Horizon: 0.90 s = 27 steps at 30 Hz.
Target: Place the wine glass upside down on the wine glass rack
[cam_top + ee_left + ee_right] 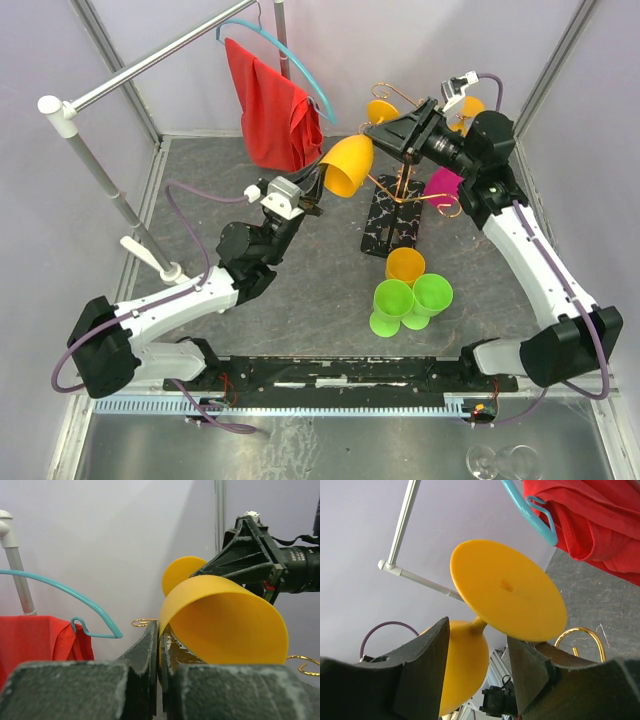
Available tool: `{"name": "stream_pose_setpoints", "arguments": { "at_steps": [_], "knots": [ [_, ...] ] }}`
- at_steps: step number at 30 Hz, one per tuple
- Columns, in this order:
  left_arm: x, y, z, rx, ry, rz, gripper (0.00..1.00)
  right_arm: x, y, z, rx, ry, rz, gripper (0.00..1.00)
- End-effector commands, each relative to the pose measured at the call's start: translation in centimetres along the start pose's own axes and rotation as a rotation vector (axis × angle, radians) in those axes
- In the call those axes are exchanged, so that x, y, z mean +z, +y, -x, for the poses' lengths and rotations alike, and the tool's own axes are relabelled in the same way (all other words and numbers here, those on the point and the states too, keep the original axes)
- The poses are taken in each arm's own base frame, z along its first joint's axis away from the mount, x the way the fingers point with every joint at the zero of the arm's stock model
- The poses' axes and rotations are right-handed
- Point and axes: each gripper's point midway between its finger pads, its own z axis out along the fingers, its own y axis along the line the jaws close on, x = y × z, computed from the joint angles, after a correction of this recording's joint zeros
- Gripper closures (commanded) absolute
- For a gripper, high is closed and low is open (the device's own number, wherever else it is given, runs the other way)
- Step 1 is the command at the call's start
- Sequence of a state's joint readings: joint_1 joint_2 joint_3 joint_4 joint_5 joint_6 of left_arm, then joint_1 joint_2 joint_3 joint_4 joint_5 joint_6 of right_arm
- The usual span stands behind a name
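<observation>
Left hand (159, 632) tight on the wine glass (225, 620) rim

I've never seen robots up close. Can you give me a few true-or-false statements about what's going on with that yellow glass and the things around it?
1. The left jaws are shut on the rim of the yellow wine glass. True.
2. The right jaws are squeezed tight on the glass's stem. False: they stand open, one on each side of the stem, without touching it.
3. Two green glasses stand on the table near the black base of the gold rack. True.
4. The red cloth lies flat on the table. False: it hangs from the blue hanger.
</observation>
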<state>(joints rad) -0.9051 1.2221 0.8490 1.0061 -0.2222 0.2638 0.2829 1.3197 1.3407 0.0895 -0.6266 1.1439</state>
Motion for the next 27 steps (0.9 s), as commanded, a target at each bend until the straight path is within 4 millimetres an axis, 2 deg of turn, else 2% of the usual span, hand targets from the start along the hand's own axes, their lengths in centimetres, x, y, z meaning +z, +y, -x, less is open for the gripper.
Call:
{"name": "stream_pose_setpoints", "arguments": {
  "at_steps": [1,7,11,15,16,18,22,27],
  "knots": [
    [-0.2,-0.5,2.6,-0.062,-0.101,-0.03,0.97,1.0,2.0,1.4,-0.03,-0.048,0.073,0.43],
    [-0.4,-0.4,2.2,-0.071,-0.106,-0.014,0.97,1.3,2.5,1.2,-0.031,-0.047,0.089,0.51],
    [-0.1,-0.9,2.0,-0.077,-0.113,-0.029,0.97,1.2,2.6,1.0,-0.045,-0.039,0.082,0.66],
    [-0.1,-1.5,1.9,-0.086,-0.115,-0.051,0.96,1.1,2.5,0.9,-0.071,-0.031,0.071,0.86],
    [-0.1,-1.6,1.8,-0.084,-0.112,-0.057,0.93,1.1,2.4,0.9,-0.081,-0.03,0.066,0.9],
    [-0.3,-1.7,1.6,-0.077,-0.1,-0.067,0.8,1.0,2.1,0.9,-0.119,-0.026,0.043,0.97],
    [-1.2,-1.6,0.7,-0.061,-0.055,-0.074,0.46,0.8,0.7,1.3,-0.261,-0.016,-0.056,0.99],
    [-3.1,-1.4,-0.9,-0.042,0.031,-0.081,0.32,0.3,-0.7,3.2,-0.416,-0.025,-0.174,0.99]
  ]
}}
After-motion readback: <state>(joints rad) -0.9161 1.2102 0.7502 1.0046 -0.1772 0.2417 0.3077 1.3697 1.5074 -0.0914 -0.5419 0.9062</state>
